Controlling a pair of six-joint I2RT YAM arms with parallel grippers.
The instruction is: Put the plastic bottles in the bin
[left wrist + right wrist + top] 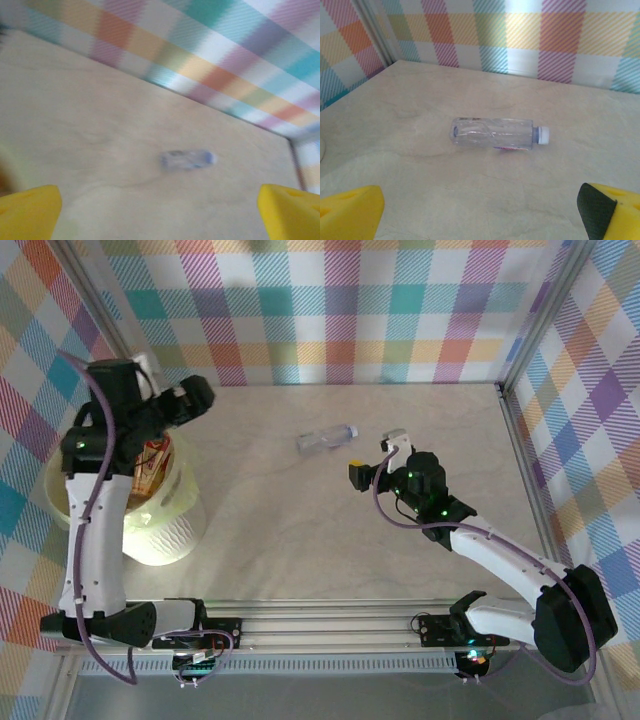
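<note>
a blurred clear bottle (186,160) lies on the table (90,125) beyond the spread yellow fingertips (30,210).

One clear plastic bottle (495,135) with a pale cap, on its side on the table (300,550), straight ahead of the right claw (480,215) and well ahead of the left claw (160,215).

One large pale-yellow bin (170,530), close beside the left claw.

At least one orange-labelled bottle (150,465) inside that bin; any others there too hidden by the arm to count.

Two white-and-black robot arms. Two claws, one per arm. Two yellow-padded fingers on each claw, four in all.
</note>
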